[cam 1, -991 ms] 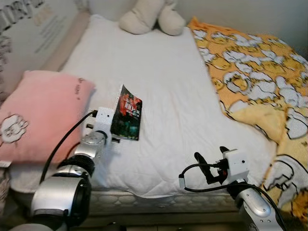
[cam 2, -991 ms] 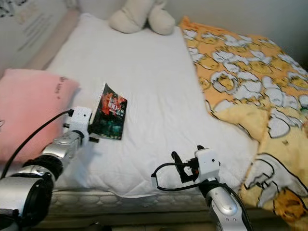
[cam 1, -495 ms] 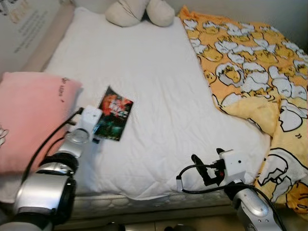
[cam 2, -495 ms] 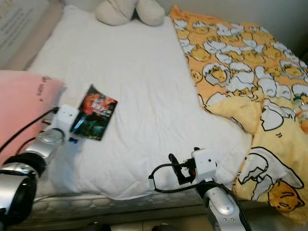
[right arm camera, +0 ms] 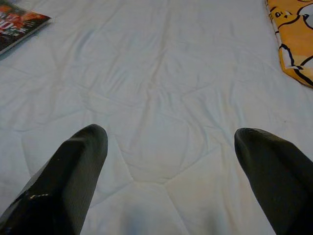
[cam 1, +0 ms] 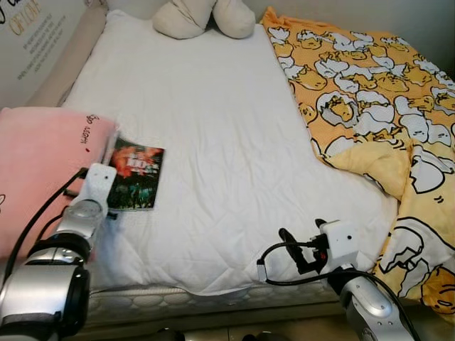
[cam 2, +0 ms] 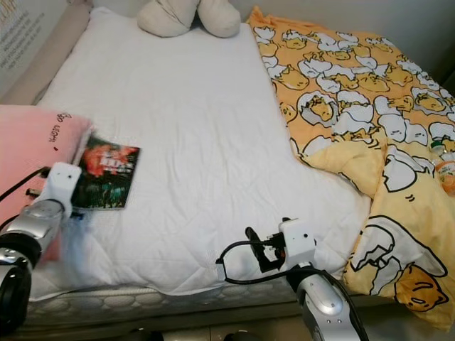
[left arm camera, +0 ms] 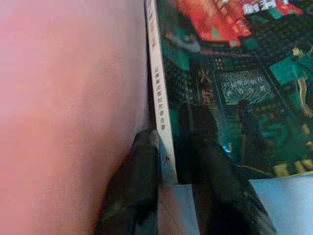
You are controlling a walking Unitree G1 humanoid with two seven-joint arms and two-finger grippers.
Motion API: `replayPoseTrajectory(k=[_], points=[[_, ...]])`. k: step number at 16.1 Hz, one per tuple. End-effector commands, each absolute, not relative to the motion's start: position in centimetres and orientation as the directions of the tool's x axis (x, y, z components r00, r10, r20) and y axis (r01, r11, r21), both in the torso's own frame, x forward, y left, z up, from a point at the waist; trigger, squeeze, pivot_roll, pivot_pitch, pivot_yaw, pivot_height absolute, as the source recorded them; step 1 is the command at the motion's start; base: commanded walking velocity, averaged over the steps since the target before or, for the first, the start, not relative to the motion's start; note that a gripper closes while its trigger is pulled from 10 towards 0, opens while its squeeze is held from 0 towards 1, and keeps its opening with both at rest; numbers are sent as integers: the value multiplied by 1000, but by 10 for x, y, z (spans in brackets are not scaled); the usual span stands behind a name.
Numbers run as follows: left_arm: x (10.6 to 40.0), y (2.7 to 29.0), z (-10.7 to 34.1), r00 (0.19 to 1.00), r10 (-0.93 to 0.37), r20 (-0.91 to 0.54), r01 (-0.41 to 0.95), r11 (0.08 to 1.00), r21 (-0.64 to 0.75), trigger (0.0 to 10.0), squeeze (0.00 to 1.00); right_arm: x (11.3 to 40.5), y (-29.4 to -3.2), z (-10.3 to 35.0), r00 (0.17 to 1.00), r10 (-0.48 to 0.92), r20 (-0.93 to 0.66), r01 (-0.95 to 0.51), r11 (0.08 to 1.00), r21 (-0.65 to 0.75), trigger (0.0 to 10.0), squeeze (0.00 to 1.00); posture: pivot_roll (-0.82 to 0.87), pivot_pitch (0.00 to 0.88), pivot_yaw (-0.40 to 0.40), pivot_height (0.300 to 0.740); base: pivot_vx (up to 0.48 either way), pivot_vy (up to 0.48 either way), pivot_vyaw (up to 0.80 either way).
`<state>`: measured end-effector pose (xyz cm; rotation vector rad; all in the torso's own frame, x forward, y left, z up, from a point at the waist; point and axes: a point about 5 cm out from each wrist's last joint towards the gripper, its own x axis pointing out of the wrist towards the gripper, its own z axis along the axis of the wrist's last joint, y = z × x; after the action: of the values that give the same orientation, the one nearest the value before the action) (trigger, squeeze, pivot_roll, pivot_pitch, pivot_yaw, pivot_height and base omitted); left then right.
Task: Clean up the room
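A dark book with a red and green cover lies low over the white mattress, its spine against the pink pillow. My left gripper is shut on the book's near edge beside the spine, one black finger on each face. In the eye views its white wrist block sits at the book's near left corner. My right gripper hovers open over the front edge of the mattress, and the right wrist view shows its fingers spread wide with nothing between them.
A cream plush toy rests at the head of the bed. A yellow duck-print duvet covers the bed's right side and hangs over the front corner. A bottle lies on it at the far right.
My left gripper has carried the book leftward and laid it flatter, up against the pink pillow. The camera has shifted. The right gripper stays open.
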<state>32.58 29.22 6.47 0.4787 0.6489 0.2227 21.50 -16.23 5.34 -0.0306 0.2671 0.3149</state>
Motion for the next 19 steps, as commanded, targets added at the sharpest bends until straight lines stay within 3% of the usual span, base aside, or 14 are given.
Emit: replayPoseTrajectory(k=[1,5,8,9,11,12,14,15,16,19], points=[[325,296,65,770,361,-526,-38,849,528,10000,1000,216,-163,51,908,308,-283,-316,948,16,10000,0,-147,68,-72,740,0,0,0],[335,286,73,801,317,-507,12,839,544,10000,1000,219,-159,49,903,319,-289,-328,945,21,10000,0,-137,53,-71,740,0,0,0],[355,268,96,896,220,-387,39,827,560,10000,1000,222,-159,52,913,312,-264,-319,948,18,10000,0,-131,37,-53,740,0,0,0],[364,233,101,956,30,-291,106,890,443,10000,1000,228,-161,61,937,286,-203,-290,957,10,10000,0,-126,18,-30,740,0,0,0],[357,203,93,977,-85,-194,137,953,271,10000,1000,234,-165,68,960,233,-155,-237,972,-6,10000,0,-110,0,-18,740,0,0,0],[353,193,92,986,-93,-140,122,969,215,10000,1000,236,-166,69,965,220,-144,-224,975,-7,10000,0,-100,0,-15,740,0,0,0],[320,151,101,993,-104,52,106,993,-49,10000,1000,242,-165,70,969,215,-125,-217,976,-2,10000,0,-58,0,-17,740,0,0,0],[307,140,96,992,-108,58,109,994,-28,10000,973,246,-162,70,968,221,-121,-223,975,-4,10000,0,-47,0,-16,740,0,-458,0],[299,137,83,997,-65,32,65,998,19,10000,0,249,-159,70,966,232,-117,-234,972,-2,10000,0,-35,0,-24,740,0,-469,744],[288,128,54,998,-37,-57,37,999,2,10000,0,257,-153,69,964,242,-113,-244,970,1,10000,0,-31,0,-34,740,0,-480,679]])
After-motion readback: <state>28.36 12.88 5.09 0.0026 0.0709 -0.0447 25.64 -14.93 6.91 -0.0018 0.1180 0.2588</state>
